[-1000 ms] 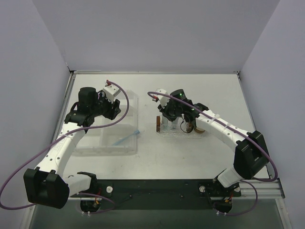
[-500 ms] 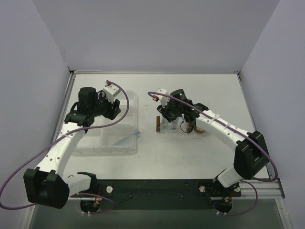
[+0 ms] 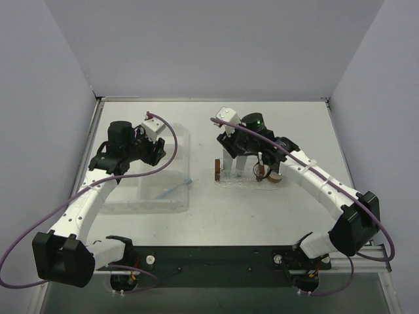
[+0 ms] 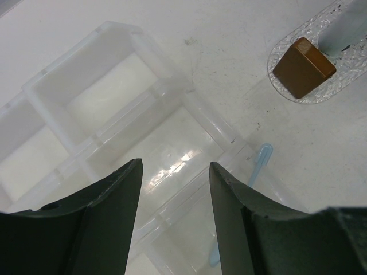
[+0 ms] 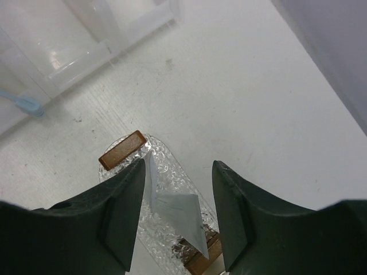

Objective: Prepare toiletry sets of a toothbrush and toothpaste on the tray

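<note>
Two pale toothpaste tubes [image 5: 183, 212] stand upright on the bumpy clear tray [image 5: 172, 172], crimped ends up. My right gripper [image 5: 178, 166] hangs open just above them, one jaw on each side, the left finger [image 5: 123, 195] close against one tube's edge. From above, the tubes [image 3: 226, 163] rise from the tray [image 3: 247, 182] under that gripper [image 3: 234, 157]. The light-blue toothbrush [image 3: 174, 190] lies at the clear box's right edge. My left gripper [image 4: 175, 166] is open and empty above the box, with the toothbrush [image 4: 259, 162] just to its right.
The clear compartment box [image 3: 150, 208] sits at left under the left arm. A brown block [image 3: 217, 170] stands on the tray's left end, and a brown round item [image 3: 273, 175] is at its right end. Grey walls enclose the table.
My right gripper has opened, let go of the tube and risen above the tray. The left arm has stayed where it was.
</note>
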### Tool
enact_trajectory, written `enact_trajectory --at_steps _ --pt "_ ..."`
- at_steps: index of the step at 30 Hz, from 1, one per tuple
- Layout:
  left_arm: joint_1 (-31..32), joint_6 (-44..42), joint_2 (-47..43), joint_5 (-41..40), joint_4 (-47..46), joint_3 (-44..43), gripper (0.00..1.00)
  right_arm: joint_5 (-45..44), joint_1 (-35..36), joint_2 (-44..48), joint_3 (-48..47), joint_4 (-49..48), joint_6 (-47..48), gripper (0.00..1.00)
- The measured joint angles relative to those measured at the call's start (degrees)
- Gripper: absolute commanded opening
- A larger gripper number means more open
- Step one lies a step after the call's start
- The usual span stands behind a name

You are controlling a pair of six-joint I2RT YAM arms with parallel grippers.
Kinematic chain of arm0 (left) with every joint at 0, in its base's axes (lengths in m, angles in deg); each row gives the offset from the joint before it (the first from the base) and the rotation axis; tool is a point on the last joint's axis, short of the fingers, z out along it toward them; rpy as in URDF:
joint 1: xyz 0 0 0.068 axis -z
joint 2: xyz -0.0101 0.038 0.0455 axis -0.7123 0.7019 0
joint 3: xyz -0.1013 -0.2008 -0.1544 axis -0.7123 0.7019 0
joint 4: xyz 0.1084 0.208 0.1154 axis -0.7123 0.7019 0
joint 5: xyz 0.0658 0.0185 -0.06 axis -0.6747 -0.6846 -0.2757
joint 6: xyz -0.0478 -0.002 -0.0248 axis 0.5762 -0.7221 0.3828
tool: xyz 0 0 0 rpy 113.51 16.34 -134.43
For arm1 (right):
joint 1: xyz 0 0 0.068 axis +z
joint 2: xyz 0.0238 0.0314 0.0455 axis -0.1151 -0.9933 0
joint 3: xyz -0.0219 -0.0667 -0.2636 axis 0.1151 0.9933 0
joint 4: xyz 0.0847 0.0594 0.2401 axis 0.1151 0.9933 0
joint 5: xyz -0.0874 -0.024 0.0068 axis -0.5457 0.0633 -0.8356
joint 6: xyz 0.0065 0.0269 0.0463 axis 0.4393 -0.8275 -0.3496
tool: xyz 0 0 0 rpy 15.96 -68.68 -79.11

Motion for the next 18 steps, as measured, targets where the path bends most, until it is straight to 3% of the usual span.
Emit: enact_trajectory --at_steps 7,10,13,18 --pt "0.13 -2.05 -0.5 0.85 0.74 1.09 0.6 -1.11 0.0 3.82 -0.39 0.35 -0.44 0.49" --pt "1.16 -3.19 -0.46 1.16 1.9 1.42 0.6 -1.62 0.0 5.42 -0.26 0.33 -1.51 0.57" --pt "4.48 -4.5 -0.2 0.22 2.21 2.16 0.6 -2.08 -0.07 7.28 -0.02 0.28 -2.97 0.63" --pt "13.84 -7.23 1.07 -4.48 3.41 4.37 0.6 -2.93 -0.85 9.9 0.87 0.55 -4.98 0.64"
